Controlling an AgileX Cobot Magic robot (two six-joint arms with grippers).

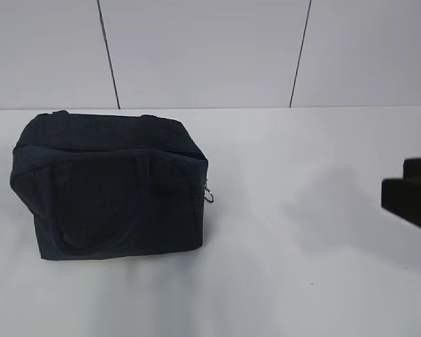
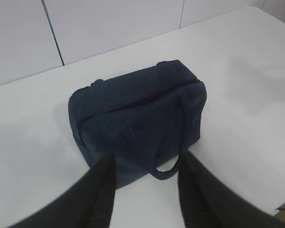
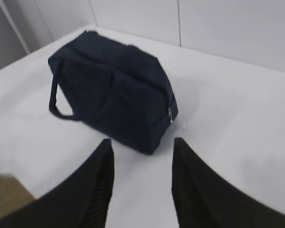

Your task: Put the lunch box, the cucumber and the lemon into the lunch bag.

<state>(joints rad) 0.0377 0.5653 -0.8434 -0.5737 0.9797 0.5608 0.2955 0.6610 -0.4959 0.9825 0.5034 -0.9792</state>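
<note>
Lunch bag [image 1: 111, 186] sits upright on the white counter [image 1: 302, 281], left of middle in the exterior view, long side facing the camera. Dark navy fabric, boxy, top looks unzipped along the seam. One strap handle [image 1: 105, 210] hangs flat against the front face; in the left wrist view a handle loop [image 2: 167, 172] droops off the near side down to the counter. Metal ring pull [image 1: 209, 194] sticks out at the bag's right end, also seen as a small silver bit at the corner in the right wrist view [image 3: 170, 115].

Left gripper [image 2: 145, 199]: jaws parted, nothing between them, hovering high and well back from the bag, bag handle visible in the gap. Not touching the bag as far as I can tell.

Right gripper [image 3: 141, 190]: jaws parted, empty, above bare counter, well to the right of the bag's ring-pull corner. In the exterior view only a dark blurred block of it shows at the right edge [image 1: 410, 195], well apart from the bag.

White panelled wall [image 1: 210, 49] behind the counter.
</note>
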